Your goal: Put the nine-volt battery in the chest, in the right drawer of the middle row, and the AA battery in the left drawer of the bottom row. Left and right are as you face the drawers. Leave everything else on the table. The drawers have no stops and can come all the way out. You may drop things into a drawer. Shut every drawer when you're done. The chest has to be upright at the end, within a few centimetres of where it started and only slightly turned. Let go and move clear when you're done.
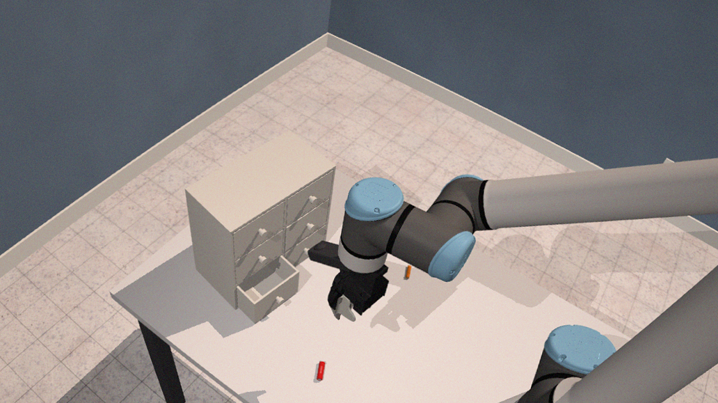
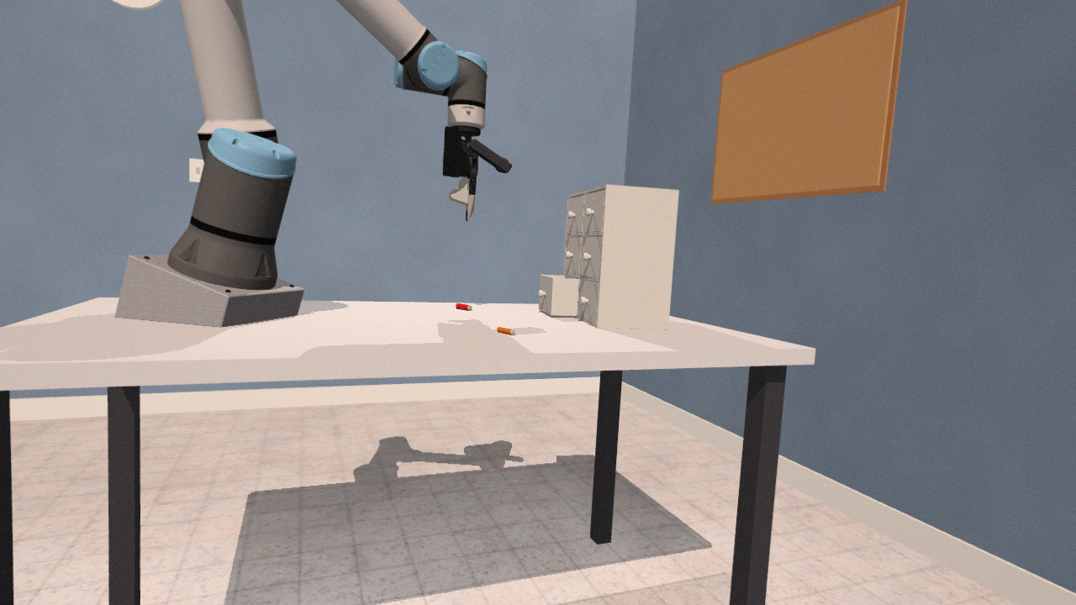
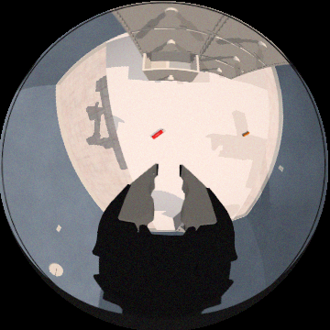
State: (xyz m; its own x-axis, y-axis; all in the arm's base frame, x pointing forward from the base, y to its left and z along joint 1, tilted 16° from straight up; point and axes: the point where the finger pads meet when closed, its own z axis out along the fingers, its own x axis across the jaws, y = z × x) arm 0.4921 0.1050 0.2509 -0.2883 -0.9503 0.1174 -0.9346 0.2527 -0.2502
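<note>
The beige chest (image 1: 256, 211) stands upright at the table's far left corner, with three rows of two drawers. Its bottom-left drawer (image 1: 268, 288) is pulled out and looks empty; it also shows in the wrist view (image 3: 170, 69). The other drawers are shut. A small red battery (image 1: 320, 370) lies near the table's front edge. A slim orange battery (image 1: 407, 271) lies further back, partly behind my arm. My gripper (image 1: 343, 313) (image 2: 468, 207) hangs high above the table, in front of the open drawer, pointing down. Its fingers stand narrow with nothing between them.
My arm's base (image 2: 218, 248) sits on a wedge mount at the table's other end. An orange-brown board (image 2: 809, 108) hangs on the wall behind the chest. The table edge runs close to the chest's left side.
</note>
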